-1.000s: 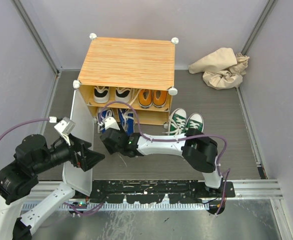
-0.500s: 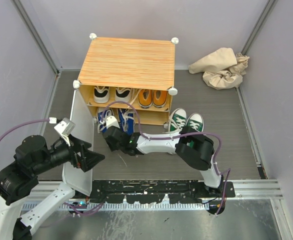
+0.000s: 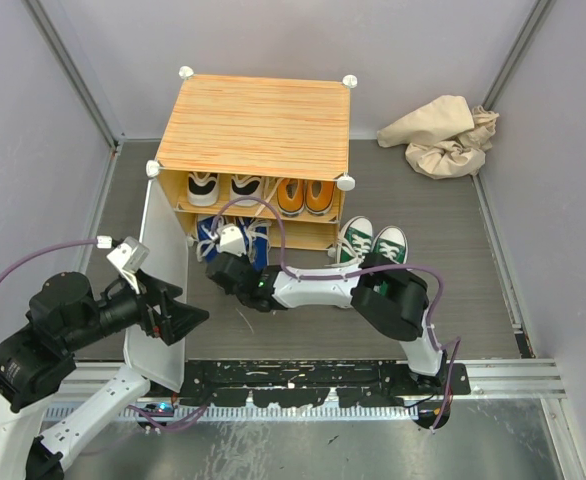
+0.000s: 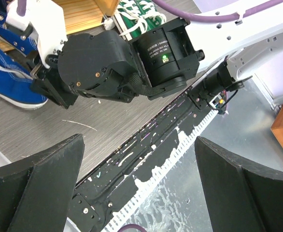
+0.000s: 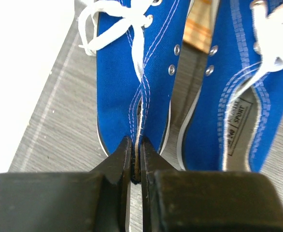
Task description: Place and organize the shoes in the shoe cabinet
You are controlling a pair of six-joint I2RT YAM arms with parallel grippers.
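The shoe cabinet (image 3: 253,125) stands at the back with its white door (image 3: 163,280) swung open. Its upper shelf holds white-and-black shoes (image 3: 218,187) and orange shoes (image 3: 306,195). Blue shoes (image 3: 209,236) lie at the lower opening, heels toward me. My right gripper (image 5: 136,145) is shut on the heel rim of the left blue shoe (image 5: 132,72); its mate (image 5: 243,96) lies just right. Green shoes (image 3: 371,243) sit on the floor by the cabinet's right front corner. My left gripper (image 4: 139,140) hangs open and empty beside the door.
A crumpled beige cloth (image 3: 443,135) lies at the back right. Grey walls close in on both sides. The black base plate (image 3: 313,375) runs along the near edge. The right arm (image 3: 393,300) stretches across the floor in front of the cabinet.
The right gripper's jaws have closed onto the heel of the left blue shoe, and it has edged slightly toward the cabinet. The left arm has stayed put.
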